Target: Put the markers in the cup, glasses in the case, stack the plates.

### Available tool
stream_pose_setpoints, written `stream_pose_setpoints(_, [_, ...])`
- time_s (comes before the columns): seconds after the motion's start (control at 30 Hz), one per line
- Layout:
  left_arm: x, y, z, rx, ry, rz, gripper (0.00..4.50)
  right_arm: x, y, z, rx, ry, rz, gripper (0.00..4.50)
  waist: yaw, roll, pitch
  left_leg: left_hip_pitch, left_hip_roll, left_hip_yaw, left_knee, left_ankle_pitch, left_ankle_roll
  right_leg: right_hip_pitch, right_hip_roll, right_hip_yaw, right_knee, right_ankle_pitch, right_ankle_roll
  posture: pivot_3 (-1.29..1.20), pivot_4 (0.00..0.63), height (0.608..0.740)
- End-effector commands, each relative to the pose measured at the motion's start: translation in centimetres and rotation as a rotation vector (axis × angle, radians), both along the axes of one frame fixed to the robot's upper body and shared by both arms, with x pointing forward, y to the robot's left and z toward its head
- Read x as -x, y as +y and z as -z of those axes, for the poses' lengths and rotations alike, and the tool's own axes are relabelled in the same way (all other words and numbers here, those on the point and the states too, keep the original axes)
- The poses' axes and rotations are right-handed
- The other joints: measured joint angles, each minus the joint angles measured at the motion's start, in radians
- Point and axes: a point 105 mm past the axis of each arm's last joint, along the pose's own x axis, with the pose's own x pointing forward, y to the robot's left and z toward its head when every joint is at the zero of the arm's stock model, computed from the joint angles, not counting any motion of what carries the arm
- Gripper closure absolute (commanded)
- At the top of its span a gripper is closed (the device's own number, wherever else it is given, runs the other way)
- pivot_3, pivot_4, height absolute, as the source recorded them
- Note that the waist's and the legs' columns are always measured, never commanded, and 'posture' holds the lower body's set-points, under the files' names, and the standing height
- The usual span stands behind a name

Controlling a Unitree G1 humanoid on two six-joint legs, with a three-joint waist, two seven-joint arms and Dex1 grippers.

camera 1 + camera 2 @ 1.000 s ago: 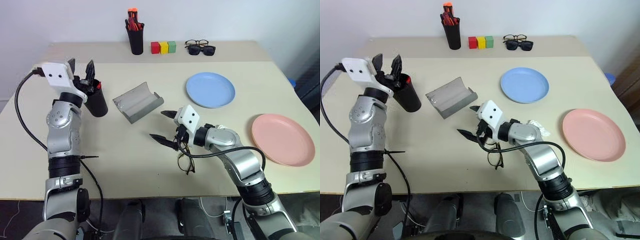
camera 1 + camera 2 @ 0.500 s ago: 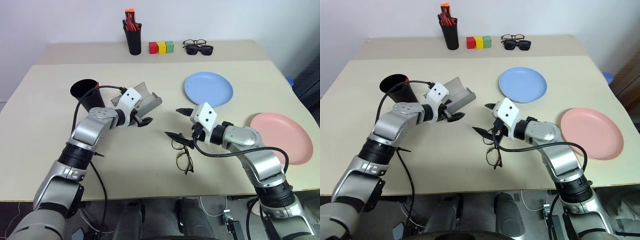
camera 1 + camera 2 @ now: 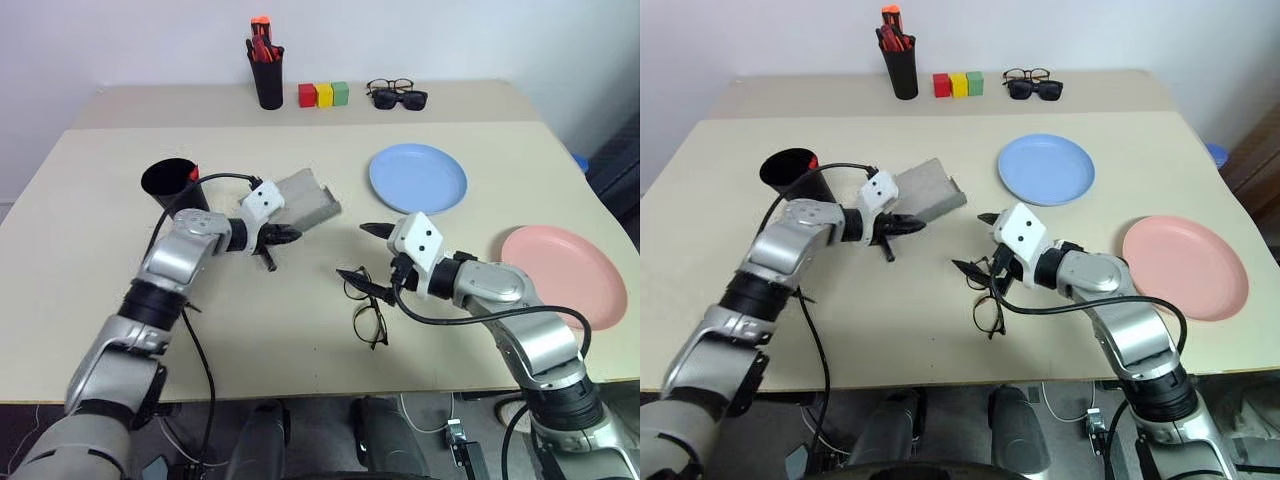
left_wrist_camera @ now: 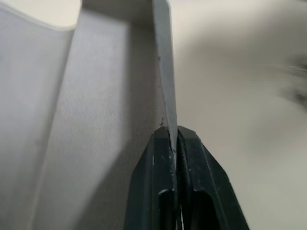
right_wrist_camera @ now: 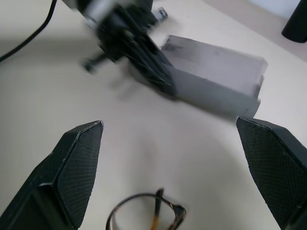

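Note:
My left gripper [image 3: 283, 237] is shut on the thin near edge of the open grey case [image 3: 311, 196], which sits tilted at mid-table. In the left wrist view the fingers [image 4: 154, 158] pinch the case wall [image 4: 163, 72]. The thin-framed glasses [image 3: 366, 306] lie on the table just in front of my right gripper [image 3: 355, 252], which hangs open above them, empty. The black cup [image 3: 170, 186] stands to the left, with a marker's red end [image 3: 193, 173] at its rim. The light blue plate [image 3: 418, 178] and the pink plate [image 3: 562, 276] lie apart on the right.
At the table's back stand a black pen holder with orange-red markers [image 3: 267, 75], three coloured blocks [image 3: 323, 95] and dark sunglasses [image 3: 401, 98] with another pair of spectacles behind them. A black cable loops from my left arm over the table near the cup.
My left gripper came down from above the cup, swung right to the case and shut on its edge. The case has tipped and shifted right. My right gripper moved slightly right, staying open.

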Motion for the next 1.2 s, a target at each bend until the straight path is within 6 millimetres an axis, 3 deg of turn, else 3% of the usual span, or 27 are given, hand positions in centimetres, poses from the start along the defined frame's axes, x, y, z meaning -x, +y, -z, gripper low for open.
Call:
stream_pose_setpoints(0.03, [2.1,-0.7,-0.5,-0.063,-0.046,0.194,4.47,1.0,-0.4,-1.5,0.003,-0.009,-0.024,0.0,0.009,0.0,0.0,0.0,0.0,0.0,0.0,0.0,0.0,0.0,0.0,0.0,0.0,0.0,0.0,0.0,0.15,0.74])
stream_pose_setpoints(0.23, [2.1,0.4,0.8,-0.168,-0.067,0.284,4.47,2.4,-1.8,0.4,-0.014,0.227,0.034,0.0,0.029,0.0,0.0,-0.001,0.0,0.0,0.002,0.0,0.001,0.002,0.0,0.0,-0.003,0.0,0.0,0.0,0.15,0.74])
stream_pose_setpoints(0.47, [0.8,0.3,0.0,-0.14,-0.167,0.242,1.15,3.7,-3.0,2.7,-0.089,0.486,0.149,0.0,0.028,0.0,0.0,-0.001,0.0,0.0,0.002,-0.001,0.001,0.002,0.0,0.0,-0.002,0.0,0.0,0.0,0.15,0.74])
stream_pose_setpoints(0.57, [0.5,0.4,-1.6,-0.072,-0.206,0.204,1.15,3.7,-3.3,4.0,-0.084,0.558,0.21,0.0,0.026,0.0,0.0,-0.001,0.0,0.0,0.002,-0.001,0.001,0.002,0.0,0.0,-0.001,0.0,0.0,0.0,0.15,0.74])
stream_pose_setpoints(0.63, [1.3,1.1,-2.9,-0.005,-0.225,0.18,1.15,3.3,-3.3,4.9,-0.104,0.595,0.265,0.0,0.021,0.0,0.0,-0.001,0.0,0.0,0.002,-0.001,0.001,0.002,0.0,0.0,-0.001,0.0,0.0,0.0,0.15,0.74])
stream_pose_setpoints(0.73, [2.6,2.0,-3.3,0.046,-0.223,0.137,1.15,3.1,-3.2,5.5,-0.118,0.625,0.302,0.0,0.019,0.001,0.0,-0.001,0.001,0.0,0.001,-0.001,0.002,0.001,0.0,0.0,-0.001,0.0,0.0,0.0,0.15,0.74])
stream_pose_setpoints(0.8, [3.5,2.5,-3.1,0.077,-0.208,0.093,1.07,3.0,-3.0,5.8,-0.129,0.642,0.316,0.51,0.021,0.001,-0.001,0.0,0.0,0.0,0.001,-0.001,0.002,0.001,0.0,0.0,-0.001,0.0,0.0,0.0,0.15,0.74])
stream_pose_setpoints(0.87, [4.1,2.8,-3.1,0.101,-0.201,0.056,1.07,3.0,-2.9,5.9,-0.144,0.658,0.325,1.32,0.024,0.001,-0.001,0.0,0.0,0.0,0.002,-0.001,0.002,0.001,0.0,0.0,-0.001,0.0,0.0,0.0,0.15,0.74])
stream_pose_setpoints(1.07, [5.8,4.6,-1.9,0.14,-0.131,-0.102,1.07,2.8,-2.9,5.5,-0.156,0.664,0.325,4.43,0.024,0.001,-0.001,0.0,0.0,0.0,0.002,-0.001,0.002,0.002,0.0,0.0,-0.001,0.0,0.0,0.0,0.15,0.74])
stream_pose_setpoints(1.2, [6.4,6.0,-1.3,0.15,-0.108,-0.193,1.07,2.5,-3.3,4.4,-0.105,0.6,0.31,4.48,0.025,0.001,-0.001,0.001,0.001,0.0,0.001,-0.001,0.002,0.002,0.0,0.0,-0.001,0.0,0.0,0.0,0.15,0.74])
